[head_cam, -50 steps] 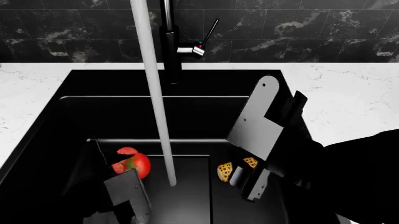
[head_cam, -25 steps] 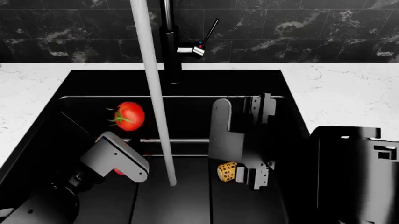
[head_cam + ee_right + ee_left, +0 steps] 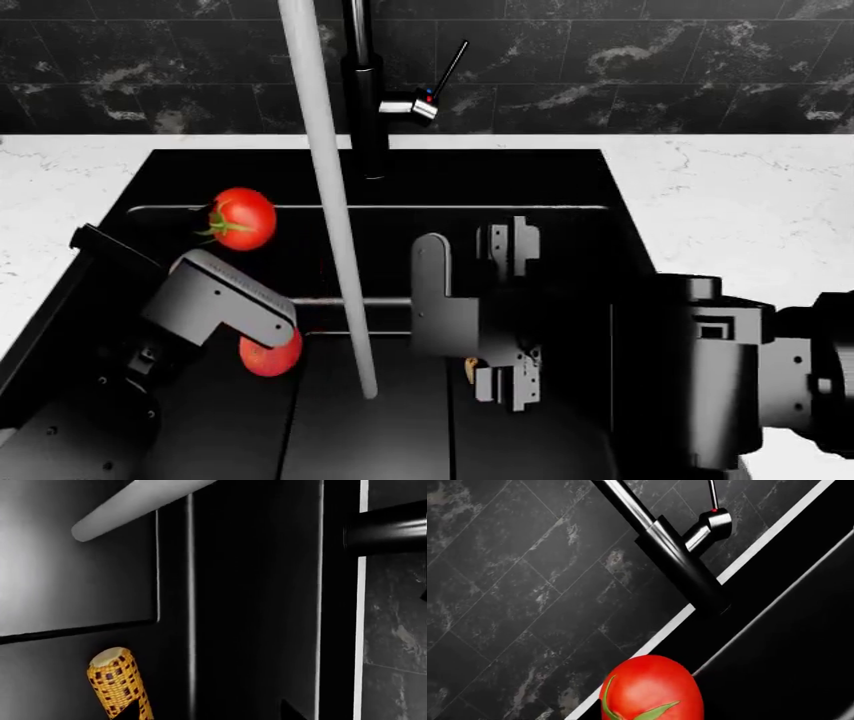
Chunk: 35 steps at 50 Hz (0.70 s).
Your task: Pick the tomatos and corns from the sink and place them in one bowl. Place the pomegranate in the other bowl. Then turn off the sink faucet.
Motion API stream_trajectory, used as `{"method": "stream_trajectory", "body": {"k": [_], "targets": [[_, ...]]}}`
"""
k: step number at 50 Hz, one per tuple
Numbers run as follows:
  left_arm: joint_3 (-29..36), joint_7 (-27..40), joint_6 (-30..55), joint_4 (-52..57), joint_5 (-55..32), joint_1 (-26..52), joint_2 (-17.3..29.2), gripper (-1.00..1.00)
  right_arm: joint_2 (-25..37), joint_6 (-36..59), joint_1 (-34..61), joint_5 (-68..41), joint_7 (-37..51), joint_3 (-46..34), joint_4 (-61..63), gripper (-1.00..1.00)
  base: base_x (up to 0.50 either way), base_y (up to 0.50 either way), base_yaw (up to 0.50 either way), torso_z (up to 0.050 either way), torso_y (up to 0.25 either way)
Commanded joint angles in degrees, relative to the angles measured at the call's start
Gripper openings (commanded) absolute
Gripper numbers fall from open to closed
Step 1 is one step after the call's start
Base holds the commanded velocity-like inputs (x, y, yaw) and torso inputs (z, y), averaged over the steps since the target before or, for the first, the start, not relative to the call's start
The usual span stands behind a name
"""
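Gathering produce: the pick-up stage is in hand; no bowl shows in any view.
Sink [image 3: 160, 170]: large black basin filling the middle of the head view, white water stream [image 3: 327, 190] running down its centre.
Faucet [image 3: 363, 90]: top centre, lever [image 3: 447, 72] raised, water on.
Left gripper [image 3: 234, 300]: lower left; I cannot tell its opening or whether it holds anything.
Right gripper [image 3: 514, 385]: lower centre; its opening cannot be told.
Tomato [image 3: 242, 219]: upper left, looks lifted above the basin.
Pomegranate: just beside the left gripper.
Corn [image 3: 119, 684]: lower left of the right wrist view, on the basin floor.
Next move: judged, closing on the corn and carrying the tomato out to a bowl.
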<state>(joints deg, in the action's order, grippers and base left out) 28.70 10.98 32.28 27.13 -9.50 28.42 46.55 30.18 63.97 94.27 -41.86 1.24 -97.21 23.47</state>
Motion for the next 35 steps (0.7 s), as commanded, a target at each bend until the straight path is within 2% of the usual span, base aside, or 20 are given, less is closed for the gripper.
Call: {"method": "stream_trajectory", "body": {"k": [1, 17, 35], "targets": [[-0.1, 0.8, -0.2, -0.9, -0.4, 0.8, -0.8, -1.0, -1.1, -4.1, -3.6, 0.9, -2.6, -2.1, -3.3, 1.0, 0.0, 0.0, 0.0, 0.0, 0.0], [1.2, 0.0, 0.0, -1.5, 0.3, 1.6, -1.3, -1.0, -1.0, -7.3, -7.1, 1.8, -6.6, -5.5, -8.6, 1.0, 0.0, 0.0, 0.0, 0.0, 0.0], [2.1, -0.5, 0.7, -1.9, 0.5, 2.3, -1.9, -1.0, -1.7, -14.9, -11.8, 5.4, -10.0, -7.4, -21.0, 1.0, 0.0, 0.0, 0.0, 0.0, 0.0]]}}
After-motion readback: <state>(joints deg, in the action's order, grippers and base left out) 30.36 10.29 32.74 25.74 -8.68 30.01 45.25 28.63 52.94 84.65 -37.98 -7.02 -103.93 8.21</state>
